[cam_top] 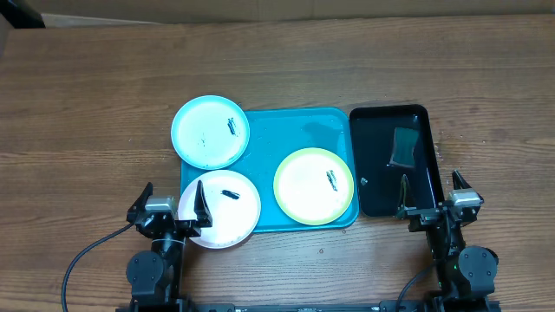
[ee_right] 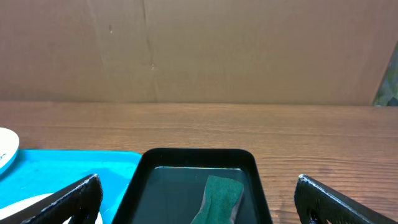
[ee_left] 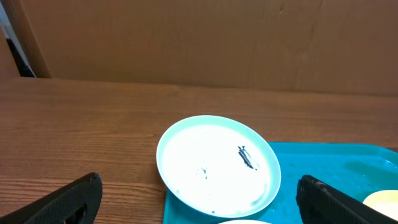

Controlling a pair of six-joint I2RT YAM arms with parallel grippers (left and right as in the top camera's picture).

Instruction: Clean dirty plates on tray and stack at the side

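Observation:
The turquoise tray (cam_top: 299, 130) lies mid-table. A light blue plate (cam_top: 209, 132) with dark smears overhangs its far left corner; it also shows in the left wrist view (ee_left: 216, 165). A white plate (cam_top: 225, 211) with a dark smear overhangs the near left corner. A yellow-green plate (cam_top: 313, 185) with a smear sits inside the tray at the right. My left gripper (cam_top: 172, 204) is open and empty at the near edge, beside the white plate. My right gripper (cam_top: 432, 196) is open and empty at the near end of the black tray.
A narrow glossy black tray (cam_top: 368, 186) stands right of the turquoise tray and holds water and a dark green sponge (cam_top: 404, 146), which also shows in the right wrist view (ee_right: 217, 198). A cardboard wall (ee_right: 199, 50) rises behind the table.

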